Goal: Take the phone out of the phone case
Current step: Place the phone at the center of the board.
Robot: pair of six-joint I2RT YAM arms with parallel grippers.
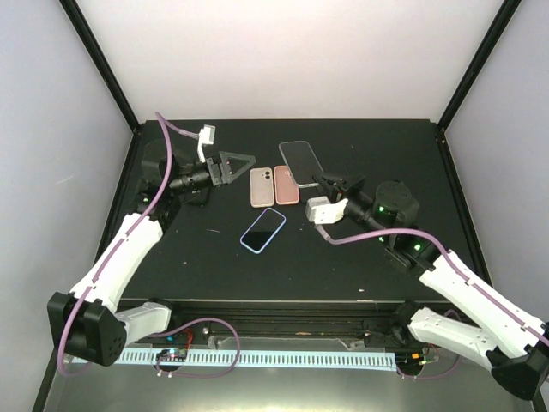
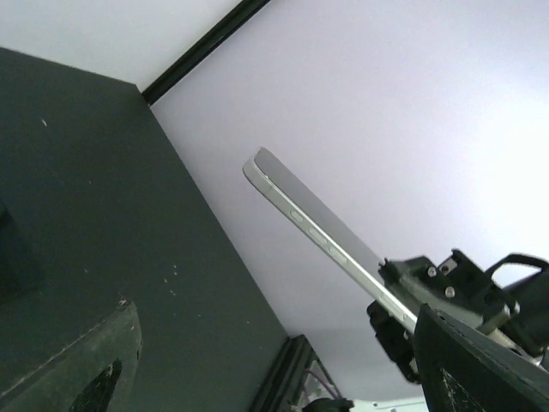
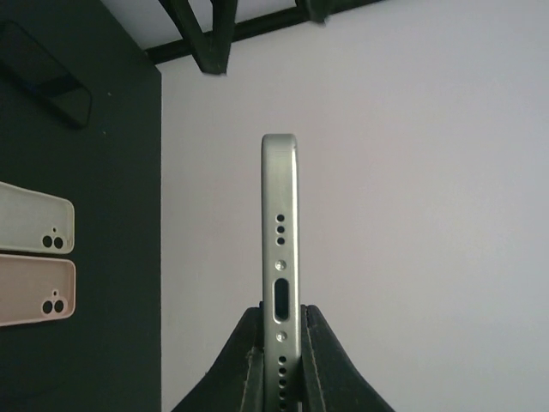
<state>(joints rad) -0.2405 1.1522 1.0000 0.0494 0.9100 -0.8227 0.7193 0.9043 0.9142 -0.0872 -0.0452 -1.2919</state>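
My right gripper (image 1: pixel 321 178) is shut on the lower end of a bare silver phone (image 1: pixel 300 160), holding it above the table at the back. In the right wrist view the phone (image 3: pixel 280 223) stands edge-on, its port end pinched between the gripper (image 3: pixel 280 316) fingers. Two empty phone cases, a pale one (image 1: pixel 262 188) and a pink one (image 1: pixel 286 184), lie side by side, camera holes showing. My left gripper (image 1: pixel 244 166) hangs open just left of the cases with nothing in it. In its wrist view the gripper (image 2: pixel 274 352) faces the held phone (image 2: pixel 317 225).
Another phone in a blue-rimmed case (image 1: pixel 262 230) lies screen up in front of the two cases. The black table (image 1: pixel 214 266) is boxed in by pale walls and black corner posts. The left arm's cable (image 1: pixel 165 137) loops over the back left.
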